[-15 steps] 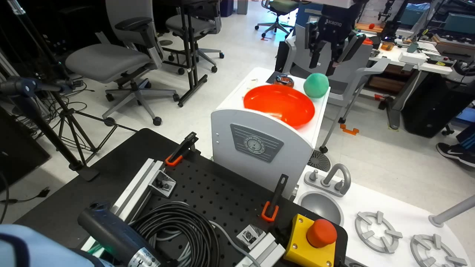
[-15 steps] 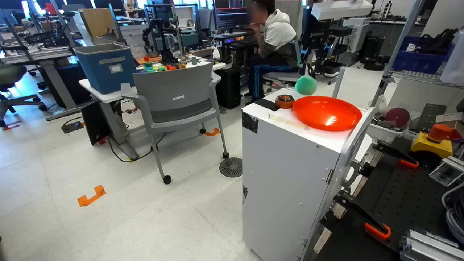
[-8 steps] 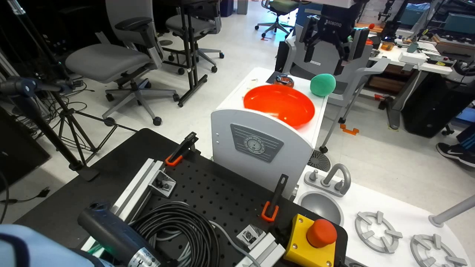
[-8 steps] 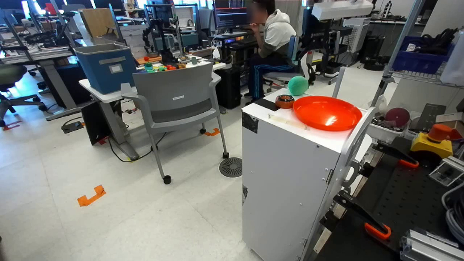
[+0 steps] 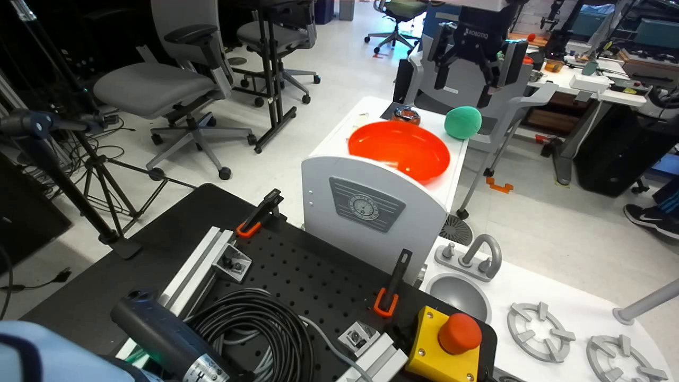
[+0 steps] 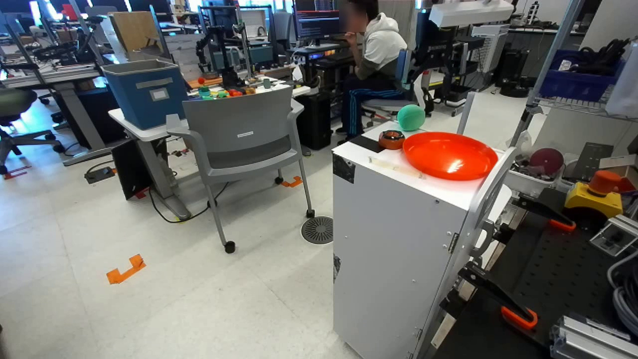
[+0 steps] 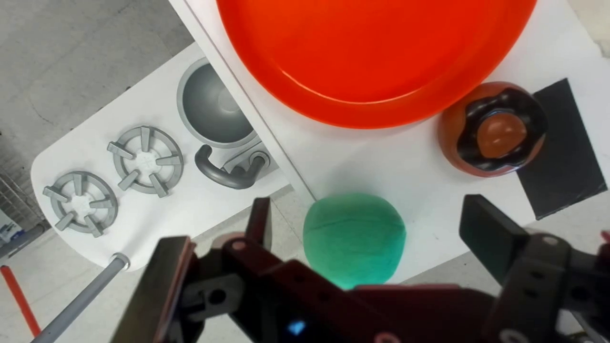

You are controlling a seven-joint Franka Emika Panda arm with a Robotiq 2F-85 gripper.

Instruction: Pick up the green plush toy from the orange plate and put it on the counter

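Robotiq gripper (image 5: 462, 93), its jaws spread wide and clamped on nothing, hangs above a corner of the white counter (image 7: 405, 162), pointing down at the green plush toy (image 7: 354, 238). In the wrist view the toy shows between the jaws with room on either side, and no contact is to be seen. It lies at the counter's edge, apart from the orange plate (image 5: 399, 152), with a strip of white top showing between them; in both exterior views it looks to be resting on that top, though whether part of it overhangs cannot be told. This reads as a release made and a withdrawal left to do. The best way out is to rise straight and slowly, jaws at full width and wrist unturned, until the tips are well above the toy's crown, and only then swing aside. Sideways drift while low could nudge a ball that is round, soft and probably light, and with the edge so close a small roll might carry it off the counter. Closing the jaws should wait until that height is gained, too. Height also guards the plate's raised rim and the brown pot (image 7: 493, 131) just beside it. Should the toy start to rock, pause; should it creep outward, grasp it gently around its middle and set it further in, nearer the pot.
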